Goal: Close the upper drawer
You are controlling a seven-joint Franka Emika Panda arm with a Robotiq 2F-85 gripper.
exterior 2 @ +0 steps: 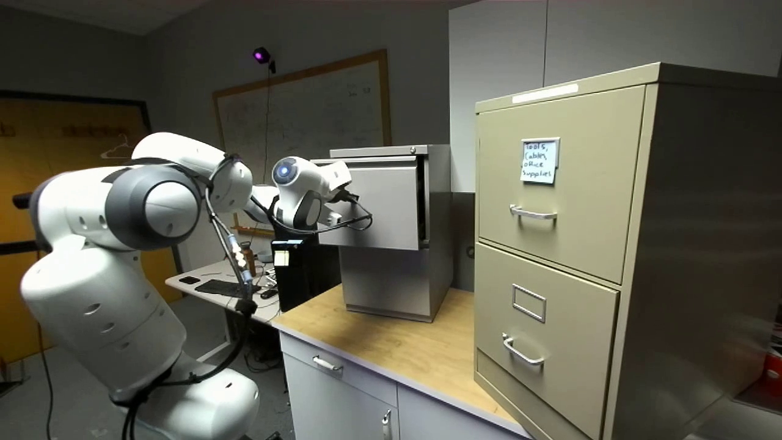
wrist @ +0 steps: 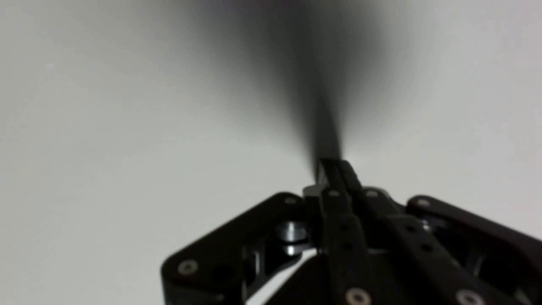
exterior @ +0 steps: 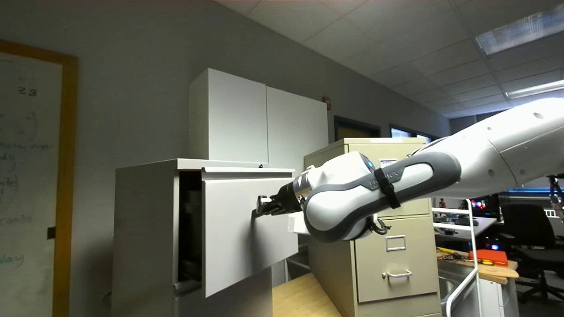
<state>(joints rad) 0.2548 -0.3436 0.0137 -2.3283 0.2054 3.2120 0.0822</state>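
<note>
At the top of a white cabinet (exterior: 143,237), the upper drawer (exterior: 231,229) stood partly open, its dark inside showing. A black gripper (wrist: 334,163), fingers pressed together, rested its tips against the drawer's flat front. Under the cabinet was a wooden counter (exterior 2: 391,339), with a beige filing cabinet (exterior 2: 577,183) nearby.

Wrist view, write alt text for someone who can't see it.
Black Robotiq gripper, jaws shut, pointed at the plain white front of the upper drawer, touching it or nearly so. A blurred dark shadow fans upward from the gripper's tip.
</note>
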